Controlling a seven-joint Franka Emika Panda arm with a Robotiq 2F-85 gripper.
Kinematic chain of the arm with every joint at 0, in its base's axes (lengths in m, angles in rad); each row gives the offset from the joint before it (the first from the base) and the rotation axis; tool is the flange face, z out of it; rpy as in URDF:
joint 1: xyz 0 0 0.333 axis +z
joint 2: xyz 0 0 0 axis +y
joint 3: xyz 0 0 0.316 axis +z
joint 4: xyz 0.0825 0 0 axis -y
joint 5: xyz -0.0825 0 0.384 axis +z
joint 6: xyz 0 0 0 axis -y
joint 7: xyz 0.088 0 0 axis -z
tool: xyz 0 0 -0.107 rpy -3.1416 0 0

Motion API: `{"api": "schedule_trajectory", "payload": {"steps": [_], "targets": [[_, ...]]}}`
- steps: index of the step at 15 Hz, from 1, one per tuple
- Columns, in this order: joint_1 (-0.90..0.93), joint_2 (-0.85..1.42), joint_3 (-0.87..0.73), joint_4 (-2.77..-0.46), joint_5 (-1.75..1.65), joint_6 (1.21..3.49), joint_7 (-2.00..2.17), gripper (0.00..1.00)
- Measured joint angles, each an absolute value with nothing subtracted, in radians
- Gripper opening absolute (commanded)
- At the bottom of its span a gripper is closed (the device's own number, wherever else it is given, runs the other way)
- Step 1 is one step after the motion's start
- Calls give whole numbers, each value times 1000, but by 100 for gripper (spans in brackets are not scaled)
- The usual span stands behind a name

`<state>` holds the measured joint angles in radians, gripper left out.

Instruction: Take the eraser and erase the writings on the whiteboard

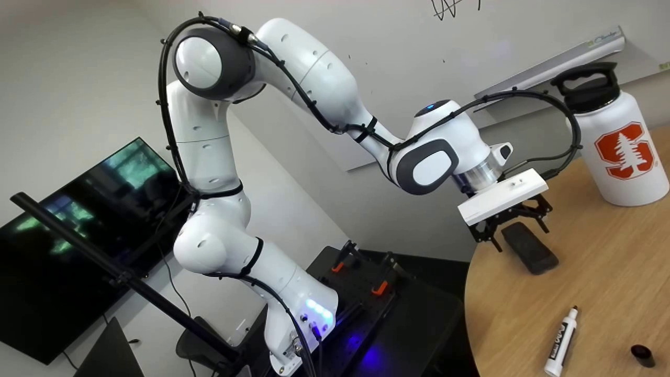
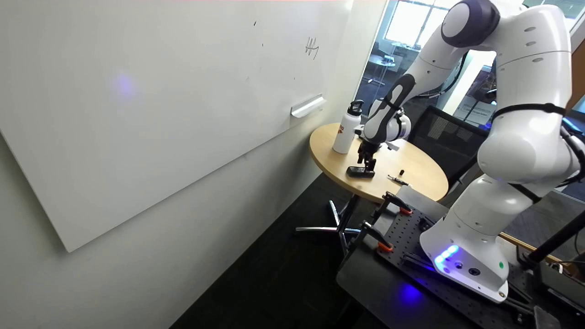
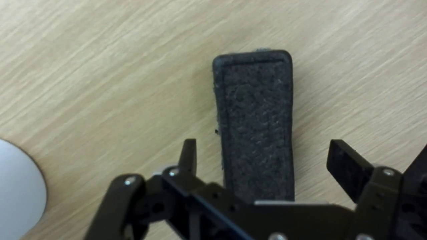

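Observation:
The black eraser [image 1: 535, 254] lies flat on the round wooden table [image 1: 607, 251], also seen in an exterior view [image 2: 358, 172]. In the wrist view, the eraser [image 3: 257, 116] stretches up from between my fingers; its near end is hidden by the gripper. My gripper [image 3: 262, 146] is open, one finger on each side of the eraser with a gap to both. In an exterior view my gripper [image 1: 522, 239] points down over the eraser's end. The whiteboard [image 2: 183, 91] hangs on the wall, with thin black writings [image 2: 311, 47] at its far part; the writings [image 1: 446, 8] are partly cut off in an exterior view.
A white bottle with a red logo [image 1: 623, 141] stands on the table beside the gripper; its edge shows in the wrist view [image 3: 16, 190]. A white marker [image 1: 562, 343] and a black cap [image 1: 643, 356] lie on the table. A ledge [image 2: 308, 106] sticks out below the writings.

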<state>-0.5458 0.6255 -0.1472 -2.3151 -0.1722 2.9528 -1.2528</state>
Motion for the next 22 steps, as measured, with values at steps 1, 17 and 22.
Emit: {"api": "schedule_trajectory", "payload": {"steps": [1, 17, 22], "targets": [[-551, 628, -143, -2312, -172, 2953, -1253, 100], [-583, 669, -114, -2269, -179, 2953, -1253, 27], [-575, 621, -117, -2309, -202, 3039, -1253, 27]]}}
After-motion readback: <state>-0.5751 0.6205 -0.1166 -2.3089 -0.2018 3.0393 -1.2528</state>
